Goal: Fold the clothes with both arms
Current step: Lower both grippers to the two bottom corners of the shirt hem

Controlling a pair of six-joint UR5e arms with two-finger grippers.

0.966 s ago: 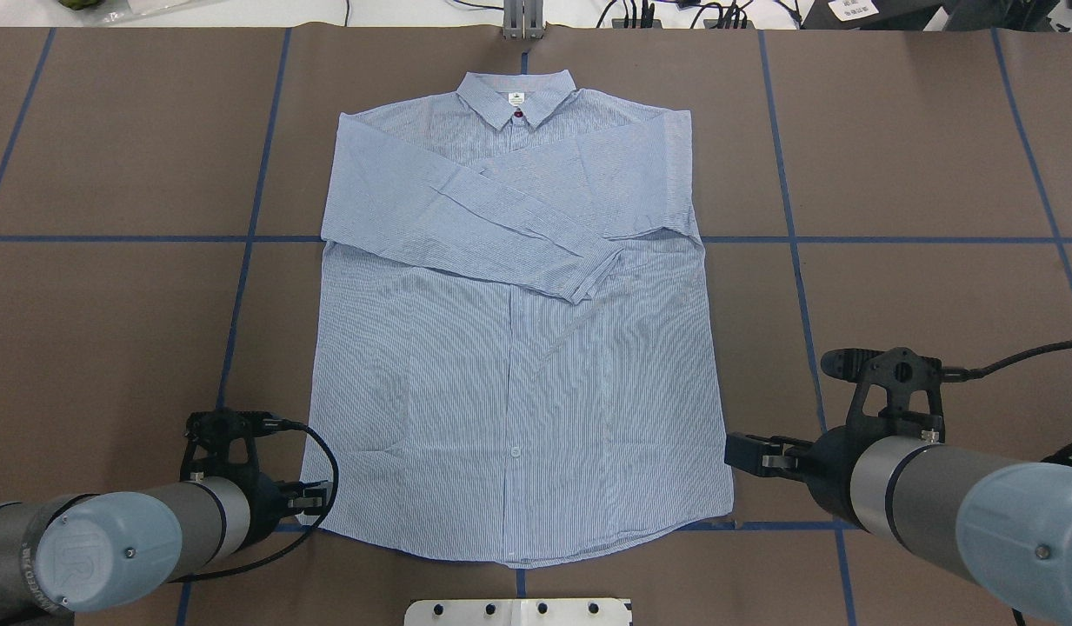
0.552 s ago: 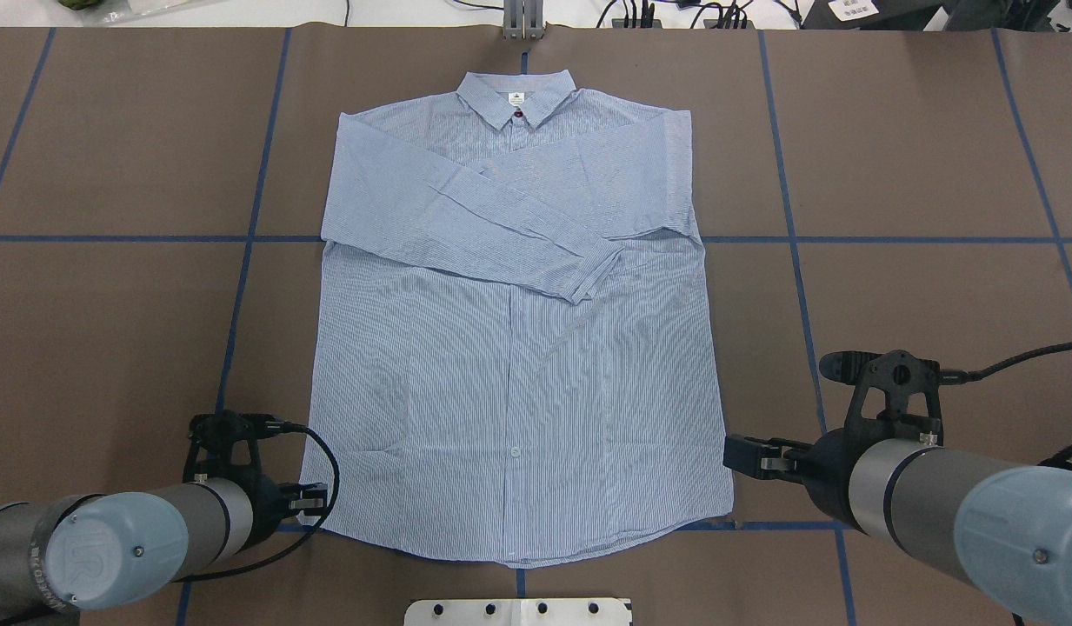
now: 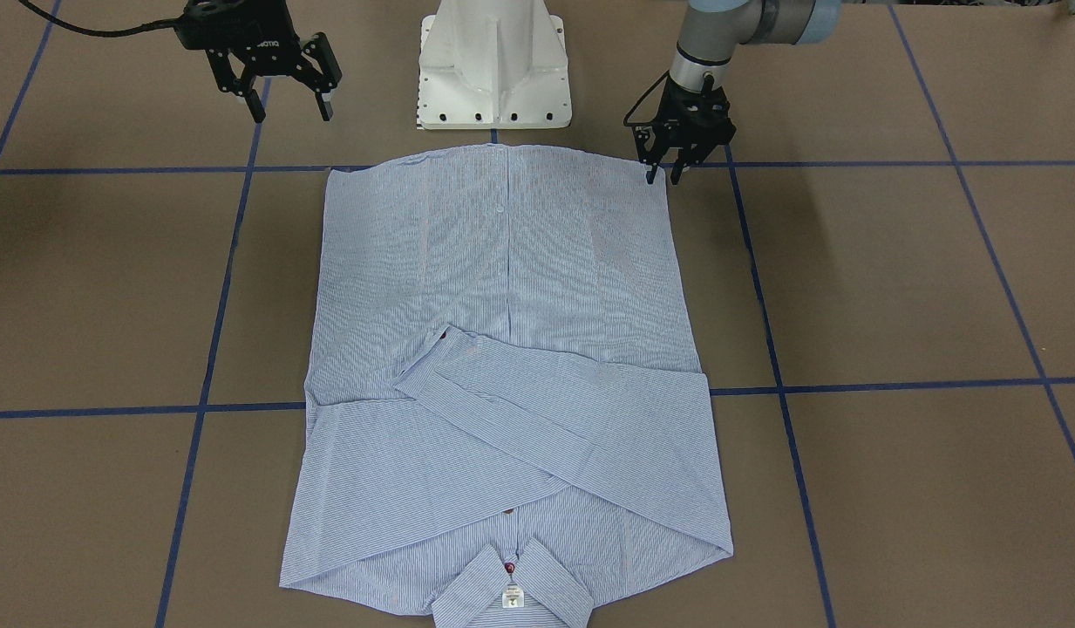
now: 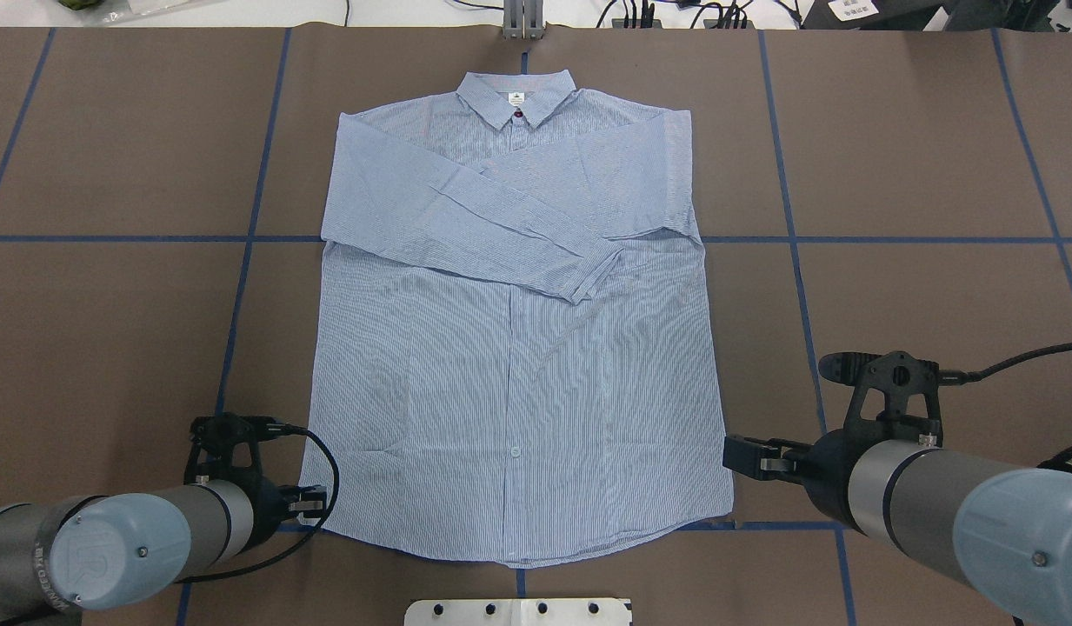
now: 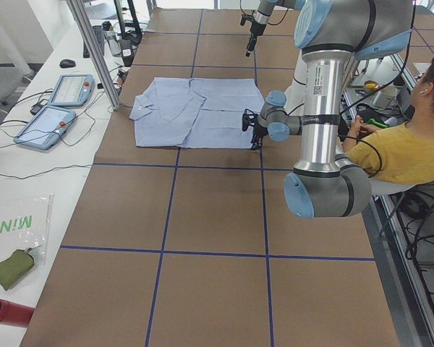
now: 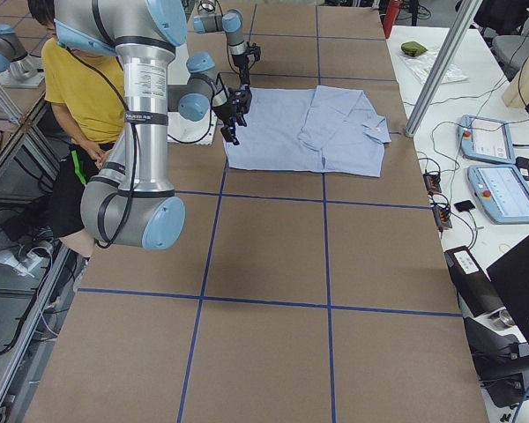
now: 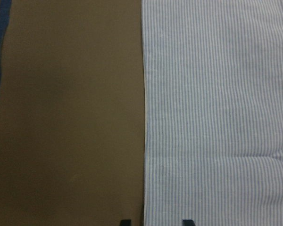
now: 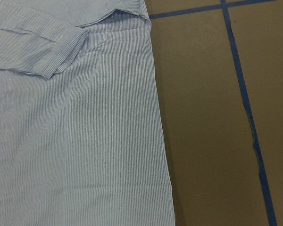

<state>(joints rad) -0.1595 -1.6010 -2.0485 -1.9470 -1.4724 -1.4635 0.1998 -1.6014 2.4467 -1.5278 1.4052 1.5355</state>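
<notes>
The light blue striped shirt lies flat and face up on the brown table, collar at the far side, both sleeves folded across the chest. My left gripper is low at the shirt's near left hem corner. It is open, and in the left wrist view its fingertips straddle the shirt's side edge. My right gripper is open wide and holds nothing. It hovers off the near right hem corner, apart from the cloth. The right wrist view shows the shirt's right side edge but no fingers.
The white robot base stands just behind the hem. Blue tape lines grid the brown table. A person in a yellow top sits beside the robot. Control tablets and a metal post stand past the collar end.
The left gripper has sunk a little lower beside the hem corner. The right gripper has barely shifted. The shirt has not moved.
</notes>
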